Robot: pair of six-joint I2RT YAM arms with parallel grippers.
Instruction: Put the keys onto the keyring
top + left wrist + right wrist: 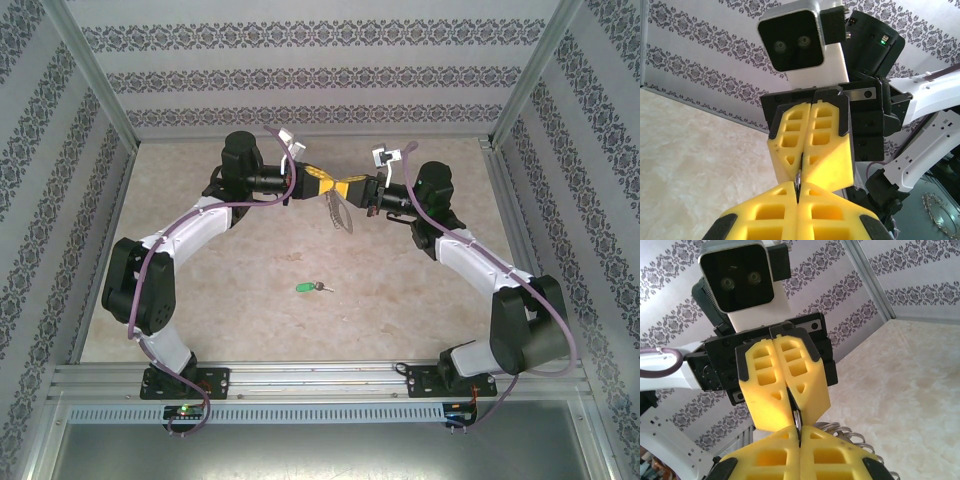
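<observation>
Both yellow-fingered grippers meet tip to tip above the back middle of the table. My left gripper (328, 187) and my right gripper (345, 190) are each shut on the keyring (340, 214), a thin grey metal loop that hangs down between them. In the left wrist view my left gripper (799, 189) pinches the keyring's rim (798, 177), with the right gripper (803, 167) just above it. In the right wrist view my right gripper (799, 434) clamps the keyring (797, 420) under the left gripper (792, 407); its coiled fringe (855, 436) sticks out to the right. The green-headed key (306, 288) lies alone on the table, nearer the arms.
The beige marbled tabletop (250, 300) is walled in by patterned panels on three sides, with slanted metal posts (95, 70) at the back corners. An aluminium rail (320, 380) carrying both arm bases runs along the near edge.
</observation>
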